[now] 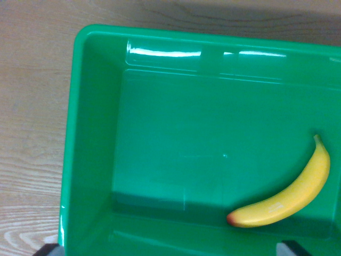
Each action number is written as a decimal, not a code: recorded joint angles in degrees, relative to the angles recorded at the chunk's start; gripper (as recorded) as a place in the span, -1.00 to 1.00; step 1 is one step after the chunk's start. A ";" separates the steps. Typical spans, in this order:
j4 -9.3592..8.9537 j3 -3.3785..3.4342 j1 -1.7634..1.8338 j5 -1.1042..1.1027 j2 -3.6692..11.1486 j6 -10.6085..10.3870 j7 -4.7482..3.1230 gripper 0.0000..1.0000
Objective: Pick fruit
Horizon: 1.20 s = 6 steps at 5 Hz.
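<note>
A yellow banana (290, 194) with a reddish tip lies on the floor of a green plastic bin (80, 133), toward the wrist view's lower right. Its stem points up and to the right. Only two dark corners of my gripper show at the bottom edge, one fingertip (50, 249) at the left and another fingertip (294, 248) at the right. Both sit below the banana in the picture and touch nothing that I can see. The space between the fingers is out of frame.
The bin stands on a light wooden tabletop (32, 80), visible along the left and top. The bin's far wall (213, 56) shows bright glare. The bin floor left of the banana holds nothing else.
</note>
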 joint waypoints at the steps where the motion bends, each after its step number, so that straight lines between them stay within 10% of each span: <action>1: -0.61 -0.14 -0.14 -0.07 0.26 -0.77 0.25 -1.00; 6: -2.55 -0.59 -0.60 -0.28 1.09 -3.18 1.04 -1.00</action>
